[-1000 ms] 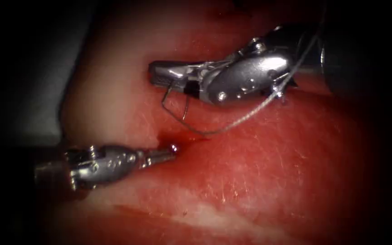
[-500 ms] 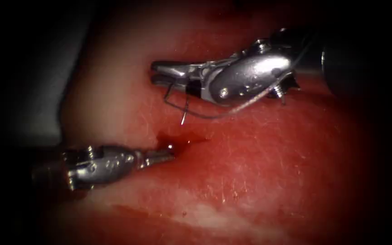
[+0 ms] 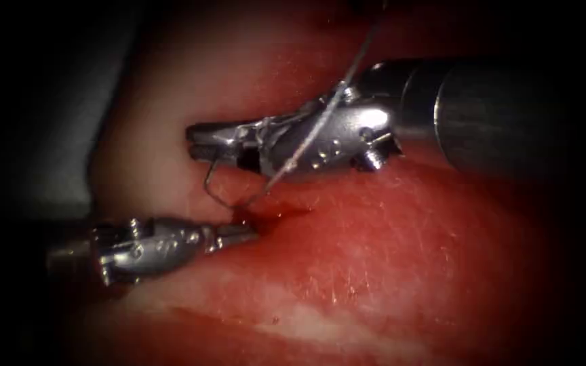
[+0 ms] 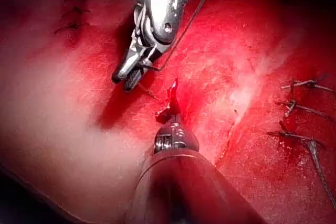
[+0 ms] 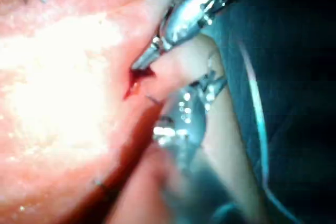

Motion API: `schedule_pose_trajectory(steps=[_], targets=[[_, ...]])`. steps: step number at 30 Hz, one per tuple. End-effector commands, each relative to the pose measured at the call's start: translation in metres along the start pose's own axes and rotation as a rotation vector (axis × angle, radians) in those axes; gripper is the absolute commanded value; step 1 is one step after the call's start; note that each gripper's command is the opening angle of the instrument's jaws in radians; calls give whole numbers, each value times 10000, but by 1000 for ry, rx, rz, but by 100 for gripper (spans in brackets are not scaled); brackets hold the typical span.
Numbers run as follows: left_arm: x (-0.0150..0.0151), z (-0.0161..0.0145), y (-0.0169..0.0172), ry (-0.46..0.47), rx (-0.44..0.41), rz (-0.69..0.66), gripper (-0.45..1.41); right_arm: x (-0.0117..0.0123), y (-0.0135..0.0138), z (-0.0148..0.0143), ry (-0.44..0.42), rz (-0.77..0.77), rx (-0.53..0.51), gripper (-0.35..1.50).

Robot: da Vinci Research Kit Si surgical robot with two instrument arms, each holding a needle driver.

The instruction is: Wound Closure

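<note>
The tissue point(image 3: 388, 257) has a short cut point(image 3: 266, 213) wet with red fluid. From the left, my left tool point(image 3: 251, 232) reaches in with its jaws shut on the cut's left edge; the same tool point(image 4: 169, 109) has red-coated tips at the cut. My right tool point(image 3: 201, 142) comes from the right and hovers just above and left of the cut, shut on the curved needle point(image 3: 213, 190). It grips one end of the needle. The curve hangs below the jaws and its free end is close to the cut; whether it has entered the tissue I cannot tell. The thread point(image 3: 320, 122) runs up across the right tool.
Finished stitches point(image 4: 73, 11) and knotted stitches with cut thread ends point(image 4: 299, 103) lie elsewhere on the tissue. A grey-blue drape point(image 3: 55, 135) borders the tissue's left edge. The right tool's thick shaft point(image 3: 496, 115) hangs over the tissue at the right.
The right tool has moved left and down, bringing the needle to the cut. The thread, slack on the tissue before, now runs straight upward. The left tool has stayed put.
</note>
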Motion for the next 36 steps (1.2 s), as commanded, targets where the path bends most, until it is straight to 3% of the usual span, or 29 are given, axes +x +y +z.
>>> schedule_pose_trajectory(steps=[1, 14, 25, 36], targets=[[-1, 8, 1, 0, -1, 0, -10, -8, 3, 0, 13, 23, -22, -35], [-2, 7, 1, -2, 6, 1, -10, -24, 5, -16, 33, 278, -160, -35], [-6, 2, -1, -2, 4, 4, -10, -30, 6, -17, 50, 433, -198, -35], [-27, -25, -9, -8, -3, 23, -11, -30, -19, -6, 43, 743, -213, -35]])
